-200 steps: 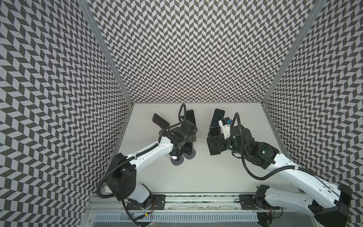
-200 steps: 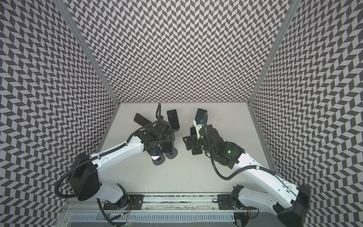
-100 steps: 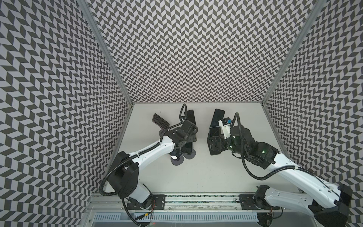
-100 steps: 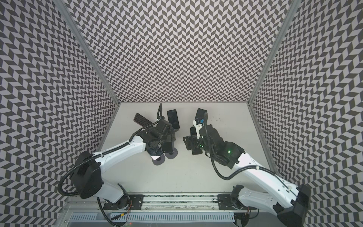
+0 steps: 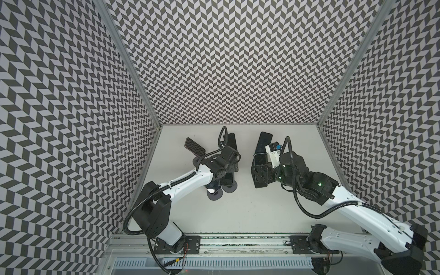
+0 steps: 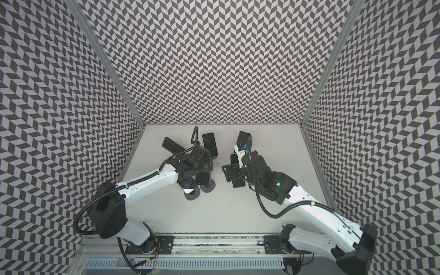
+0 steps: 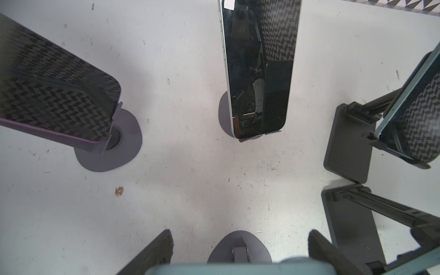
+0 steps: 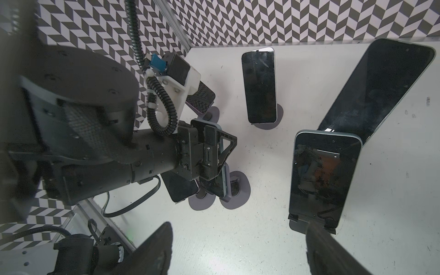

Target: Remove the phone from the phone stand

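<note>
1. Purple-edged phone: propped on a round grey base at the far left of the table.
2. Dark phone: stood just beside the next entry.
3. Left gripper: jaws are held apart, and the fingers are set either side of the top edge of the phone, with no contact visible. The phone is seated on its phone stand.
4. Silver-edged phone: stood behind it.
5. Front right phone and rear right phone: each is stood tilted.
6. Right gripper: jaws are held apart with nothing between them, near the front right phone.
</note>
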`<state>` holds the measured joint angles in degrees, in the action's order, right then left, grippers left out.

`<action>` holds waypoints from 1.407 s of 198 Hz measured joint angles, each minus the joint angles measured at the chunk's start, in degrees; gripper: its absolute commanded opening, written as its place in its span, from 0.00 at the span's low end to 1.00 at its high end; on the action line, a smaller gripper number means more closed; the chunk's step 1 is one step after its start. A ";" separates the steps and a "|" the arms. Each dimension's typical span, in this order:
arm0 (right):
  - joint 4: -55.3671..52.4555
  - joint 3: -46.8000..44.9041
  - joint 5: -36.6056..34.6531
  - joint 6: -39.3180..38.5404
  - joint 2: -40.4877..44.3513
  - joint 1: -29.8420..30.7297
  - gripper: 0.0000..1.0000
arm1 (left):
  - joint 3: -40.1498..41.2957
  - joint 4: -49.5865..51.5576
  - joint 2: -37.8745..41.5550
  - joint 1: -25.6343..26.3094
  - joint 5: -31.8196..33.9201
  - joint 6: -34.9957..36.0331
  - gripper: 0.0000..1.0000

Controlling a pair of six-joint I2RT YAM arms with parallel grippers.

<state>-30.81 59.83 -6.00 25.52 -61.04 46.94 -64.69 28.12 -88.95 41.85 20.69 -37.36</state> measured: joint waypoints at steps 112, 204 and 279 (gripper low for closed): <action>0.00 -0.76 -0.02 0.00 0.37 0.00 0.86 | 1.14 -0.20 0.02 -0.39 0.20 -1.44 0.74; 0.00 -0.76 -0.02 -0.02 0.81 0.00 0.86 | 1.14 -0.20 0.24 -0.63 0.20 -2.25 0.68; 0.04 -0.76 -0.42 -0.61 0.81 0.00 0.87 | 1.14 0.37 0.57 -0.63 0.70 -2.14 0.65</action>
<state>-30.76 59.07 -6.42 24.91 -60.23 46.94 -63.55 28.49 -88.38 41.21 21.39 -39.51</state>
